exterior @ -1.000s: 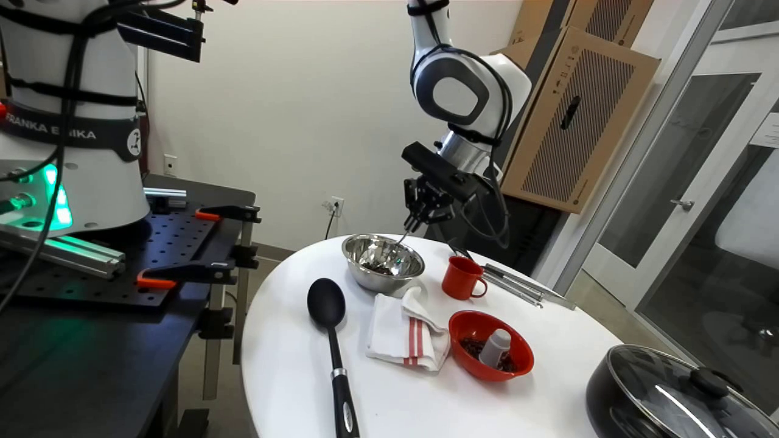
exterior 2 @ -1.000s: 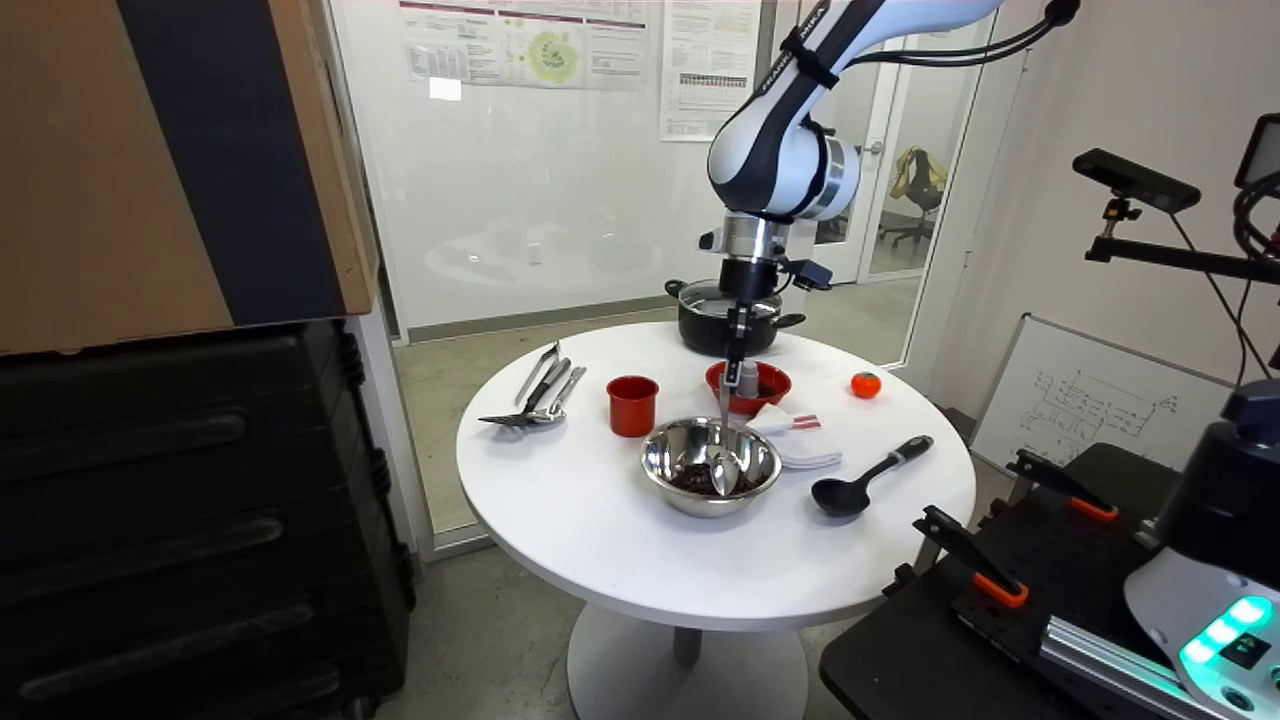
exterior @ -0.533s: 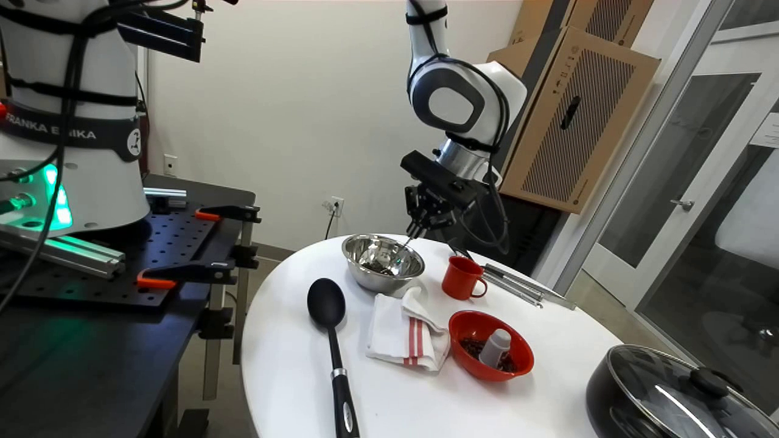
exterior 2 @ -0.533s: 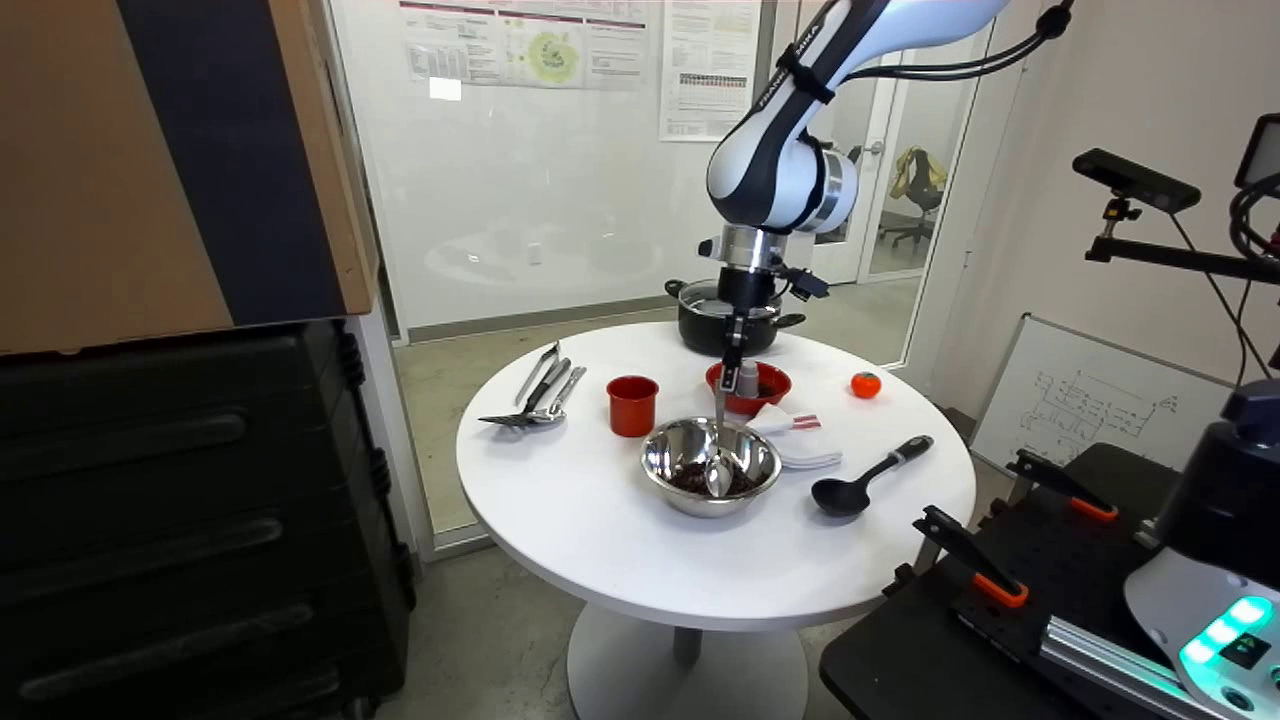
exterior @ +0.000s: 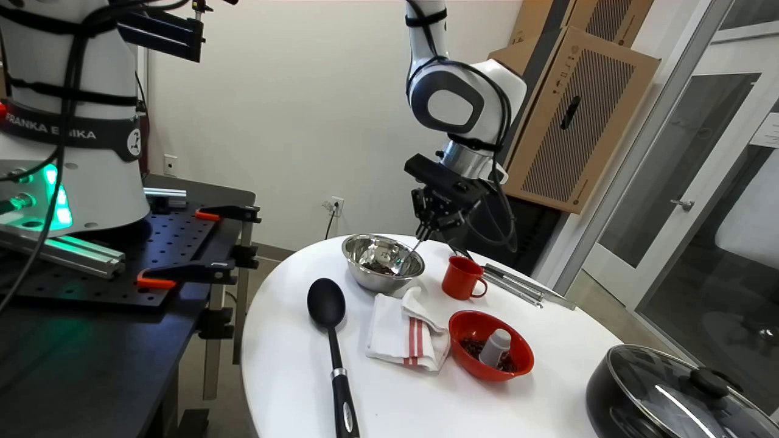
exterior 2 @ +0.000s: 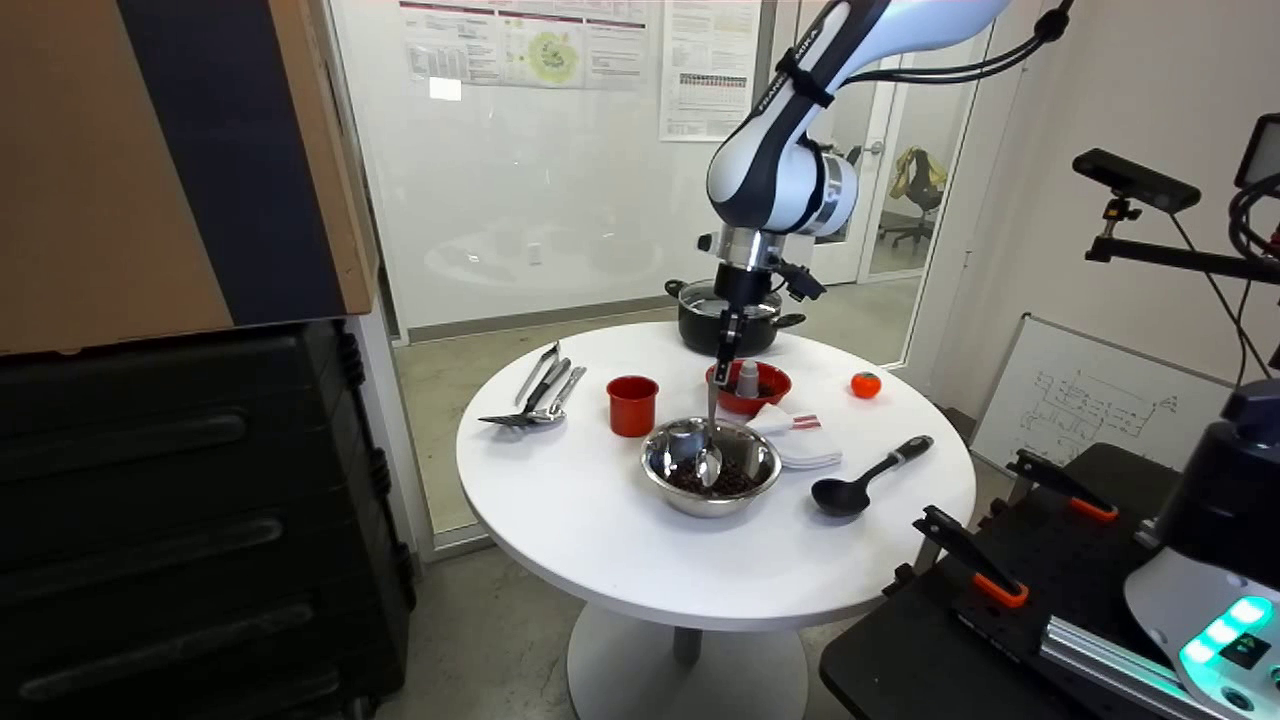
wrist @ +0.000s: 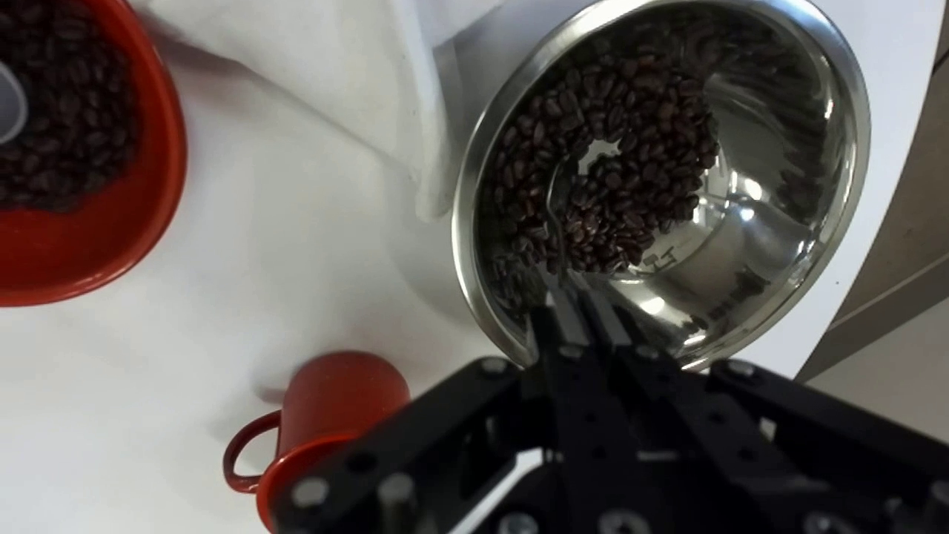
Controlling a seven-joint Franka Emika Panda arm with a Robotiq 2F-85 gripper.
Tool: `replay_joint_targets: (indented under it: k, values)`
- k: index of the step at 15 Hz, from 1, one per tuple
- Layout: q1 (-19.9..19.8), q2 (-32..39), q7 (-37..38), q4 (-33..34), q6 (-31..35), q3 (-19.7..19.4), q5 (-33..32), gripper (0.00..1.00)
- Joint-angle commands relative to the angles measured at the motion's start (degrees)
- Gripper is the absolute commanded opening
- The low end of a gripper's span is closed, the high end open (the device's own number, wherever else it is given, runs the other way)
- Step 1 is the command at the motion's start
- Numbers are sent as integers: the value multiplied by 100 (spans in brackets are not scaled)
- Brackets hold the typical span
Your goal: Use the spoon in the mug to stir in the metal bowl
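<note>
jaws: clamped on spoon, by handle | spoon's head: below, inside metal bowl

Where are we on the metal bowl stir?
Done: the spoon is out of the mug, which stands apart.
In hand: the claw is shut on the spoon, whose head is down at the dark beans in the metal bowl.
Left: stirring, likely; the beans lie toward one side, bare metal opposite.
</note>
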Motion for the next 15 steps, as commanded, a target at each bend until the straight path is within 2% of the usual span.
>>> replay_joint_targets:
  k: [1, 10, 15]
  values:
    - [31, 39, 185, -55, 295, 88, -92, 1]
    - [-64, -8, 122, -77, 291, 520, 98, 1]
    - [-115, -52, 60, -181, 203, 624, 105, 1]
